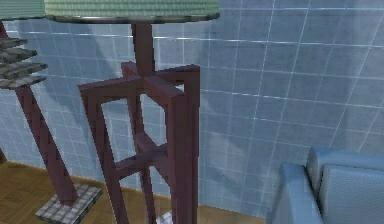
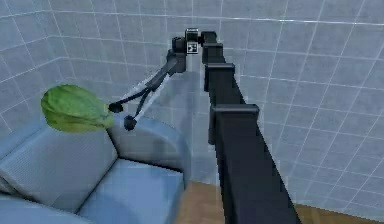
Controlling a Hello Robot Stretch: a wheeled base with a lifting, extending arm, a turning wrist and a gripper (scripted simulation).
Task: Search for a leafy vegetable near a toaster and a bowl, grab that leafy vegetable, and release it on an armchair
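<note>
**Leafy vegetable at the claw's tips, above the armchair**

Forward view, left to right. A dark red post (image 1: 45, 140) rises from a grey tiled foot and carries grey slats. Beside it stands a floor lamp (image 1: 150, 120) with an open frame of square, dark red timber. Its ribbed pale green shade (image 1: 130, 8) sits at the top edge. Behind them is a wall (image 1: 290, 80) of glossy blue tiles, and below is a floor (image 1: 30, 190) of warm wooden boards. At the lower right is a corner of the armchair (image 1: 340, 190), smooth, blue and padded.

Arm side view, left to right. The leafy vegetable (image 2: 75, 108) is a rounded, wrinkled green head. Its long axis runs nearly level across the picture, and its narrower end points toward the claw (image 2: 121, 112). It lies just left of the fingertips, and its lower edge meets the top of the armchair (image 2: 130, 175) at the back cushion. The claw's two thin fingers (image 2: 150, 85) slope down and to the left from its dark body. Whether the claw holds anything cannot be told, but its fingers are spread apart. Right of the claw, the arm (image 2: 240, 130) runs as a dark square bar up from the bottom edge.

As a judgement, the release step is at hand. It turns on whether the vegetable sits over the cushions rather than past the chair's back.
</note>
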